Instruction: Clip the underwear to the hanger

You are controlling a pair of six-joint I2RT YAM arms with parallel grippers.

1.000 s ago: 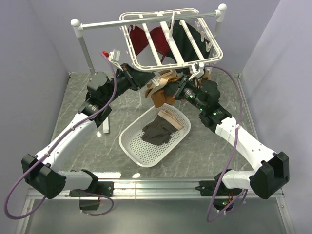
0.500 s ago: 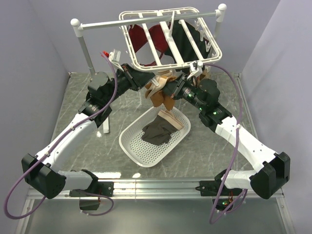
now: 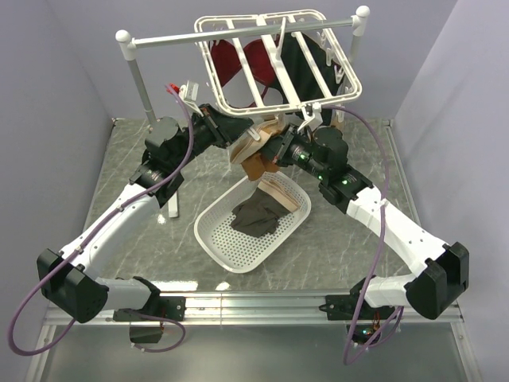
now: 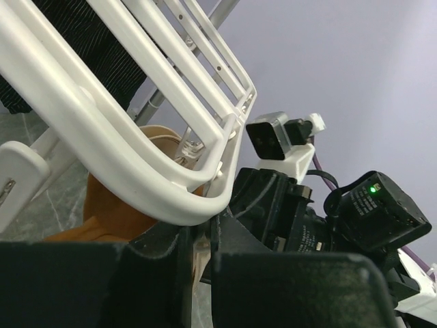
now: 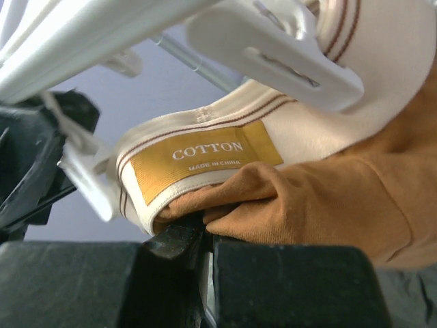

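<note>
The rust-brown underwear (image 3: 256,159) with its pale waistband hangs bunched between my two grippers, just under the front edge of the white hanger (image 3: 238,102). My left gripper (image 3: 241,142) is shut on a pale strip of the underwear, right below the hanger's corner (image 4: 171,198); the brown cloth (image 4: 113,212) shows behind it. My right gripper (image 3: 280,150) is shut on the brown cloth (image 5: 307,198) just under the waistband's COTTON label (image 5: 205,157). A white clip (image 5: 273,48) lies against the waistband above.
A white basket (image 3: 215,239) below holds a dark grey garment (image 3: 256,216) and a striped beige piece (image 3: 282,193). The hanger hangs from a grey rail (image 3: 175,37) on white posts. Dark red (image 3: 238,64) and black (image 3: 306,68) garments hang behind the frame.
The right gripper has moved the underwear slightly left, under the hanger's front edge. The right arm has moved left toward the left gripper.
</note>
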